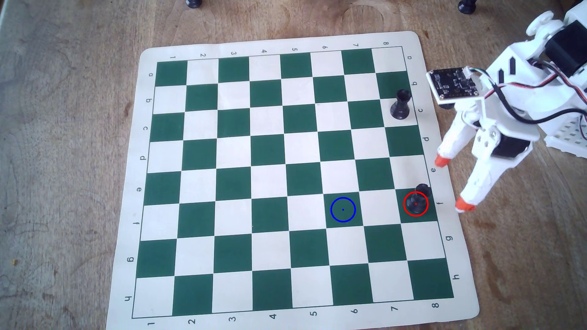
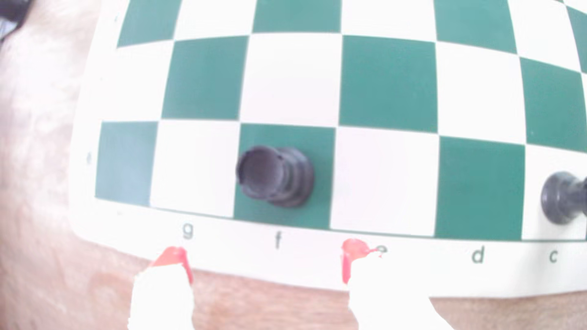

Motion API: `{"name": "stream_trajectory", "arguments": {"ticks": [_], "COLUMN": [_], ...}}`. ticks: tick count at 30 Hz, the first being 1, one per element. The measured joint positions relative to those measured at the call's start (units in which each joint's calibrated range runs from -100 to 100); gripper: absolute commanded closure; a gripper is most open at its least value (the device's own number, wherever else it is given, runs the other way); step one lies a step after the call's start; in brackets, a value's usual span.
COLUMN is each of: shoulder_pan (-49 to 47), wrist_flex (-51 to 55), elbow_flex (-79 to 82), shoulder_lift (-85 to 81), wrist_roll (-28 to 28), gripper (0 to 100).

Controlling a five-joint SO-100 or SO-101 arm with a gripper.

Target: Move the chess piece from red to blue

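Gripper (image 1: pixel 453 184) hangs just off the right edge of the chess mat (image 1: pixel 287 44), with its two orange-tipped fingers spread wide and nothing between them. In the wrist view the fingertips (image 2: pixel 352 250) stand over the cream border near the letters g and e, so the gap lines up with the row f. The chess piece (image 1: pixel 416 203) stands upright on the green square at the right edge of the mat, in the lower part, inside the red ring (image 1: pixel 404 207). The blue ring (image 1: pixel 332 204) lies two squares to the left in the same row, and it is empty. A second rook (image 1: pixel 401 104) stands nearer the upper right corner, well apart. I judge the task is only at its beginning: the piece is not yet grasped, and reaching, closing, carrying and releasing all remain.
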Motion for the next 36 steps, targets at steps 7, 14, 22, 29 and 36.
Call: {"name": "stream_trajectory", "arguments": {"ticks": [7, 14, 22, 29, 36], "shoulder_pan": [-1.55, -0.44, 0.00, -0.74, -1.18], "wrist_flex": [-7.81, -11.79, -13.15, -13.15, -13.15], "elbow_flex": [0.00, 0.00, 0.00, 0.00, -4.25], "shoulder_lift": [4.61, 7.62, 8.21, 8.21, 12.32], "wrist_roll": [-1.42, -1.42, -1.42, -1.42, -1.03], "gripper": [79, 79, 81, 81, 82]}}
